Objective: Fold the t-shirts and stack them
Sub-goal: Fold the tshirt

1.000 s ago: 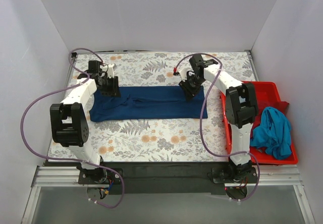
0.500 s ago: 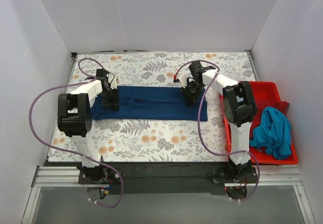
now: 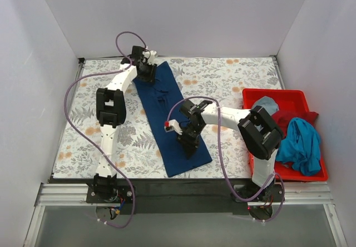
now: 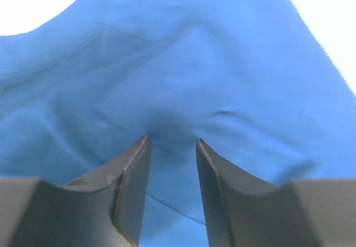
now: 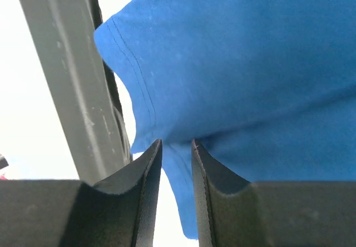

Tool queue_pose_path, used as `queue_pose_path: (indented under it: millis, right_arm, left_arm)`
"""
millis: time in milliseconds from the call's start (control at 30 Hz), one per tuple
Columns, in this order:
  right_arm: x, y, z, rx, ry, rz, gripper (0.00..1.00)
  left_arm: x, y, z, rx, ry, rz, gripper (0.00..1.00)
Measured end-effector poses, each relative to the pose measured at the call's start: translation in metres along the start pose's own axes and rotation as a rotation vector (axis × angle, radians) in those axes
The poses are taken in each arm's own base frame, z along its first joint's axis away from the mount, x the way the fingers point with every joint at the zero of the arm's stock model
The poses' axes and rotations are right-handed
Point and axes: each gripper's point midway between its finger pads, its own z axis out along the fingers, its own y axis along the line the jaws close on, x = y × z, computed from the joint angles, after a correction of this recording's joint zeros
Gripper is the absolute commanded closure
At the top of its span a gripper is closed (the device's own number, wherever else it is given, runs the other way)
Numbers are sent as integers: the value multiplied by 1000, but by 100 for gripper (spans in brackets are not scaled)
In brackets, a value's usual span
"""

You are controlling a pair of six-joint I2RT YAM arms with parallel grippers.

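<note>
Navy t-shirt [image 3: 167, 110], folded to long strip, lies diagonally on floral table cover [image 3: 233, 80], far-left to near-centre. Left gripper [image 3: 147, 72] sits part open on far end, cloth puckered at fingertips [image 4: 142, 147]. Right gripper [image 3: 188, 144] sits part open on near end. Wrist views: shirt edges cut off, surroundings blown white.

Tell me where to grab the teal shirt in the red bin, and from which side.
Pinch a raised fold of the teal shirt, coming straight down from above. It lies crumpled in a heap in the red bin, so no flat edge shows, and the bin's walls would likely block a sideways approach.
</note>
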Motion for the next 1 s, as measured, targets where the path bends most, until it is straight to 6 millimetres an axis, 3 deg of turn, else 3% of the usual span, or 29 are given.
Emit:
queue_pose_path:
  millis: [100,267,400,500,633,767,1000]
  right_arm:
    - [-11,-4,-21,17,-56,20,65]
    - [-24,-38,-64,154,-146,33,66]
    - [-17,-49,-57,173,-111,50,68]
    - [-6,-56,-43,169,-71,71,68]
    - [10,-57,-27,145,-31,103,68]
    - [9,-50,-19,111,-46,112,68]
    - [-2,-22,6,7,-68,86,67]
  left_arm:
    - [-6,-26,-13,20,-46,41,61]
    - [-10,-35,-75,11,-125,33,62]
    - [-13,-35,-104,16,-172,-12,66]
    - [8,-37,-96,39,-123,-56,67]
    - [59,-46,-71,82,25,-118,68]
    - [96,-52,-48,99,137,-147,70]
    - [73,-67,-29,126,119,-114,71]
